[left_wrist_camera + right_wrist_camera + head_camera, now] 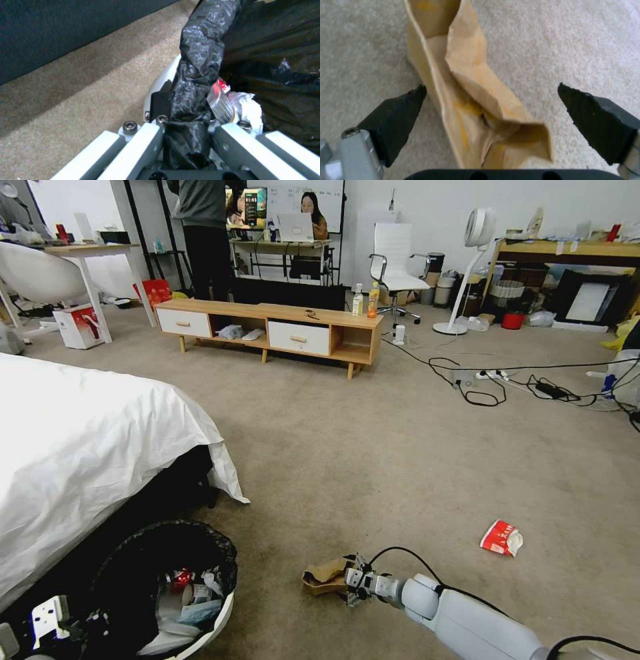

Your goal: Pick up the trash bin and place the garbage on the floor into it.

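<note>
The trash bin (223, 607), white with a black bag over its rim, hangs at the lower left beside the bed, holding tissues and a red can. My left gripper (185, 110) is shut on the bin's bagged rim (200, 55). A crumpled brown paper bag (325, 575) lies on the carpet in front of me. My right gripper (351, 580) is low at the paper bag's near end and open. In the right wrist view the paper bag (470, 82) lies between the two black fingertips (400, 110), untouched. A red-and-white packet (501, 538) lies on the carpet to the right.
The bed with a white sheet (87, 447) fills the left. A low wooden TV cabinet (273, 330) stands ahead, with upright drink bottles (366, 301) on its right end. Cables and a power strip (493, 377) trail across the floor at right. Open carpet lies between.
</note>
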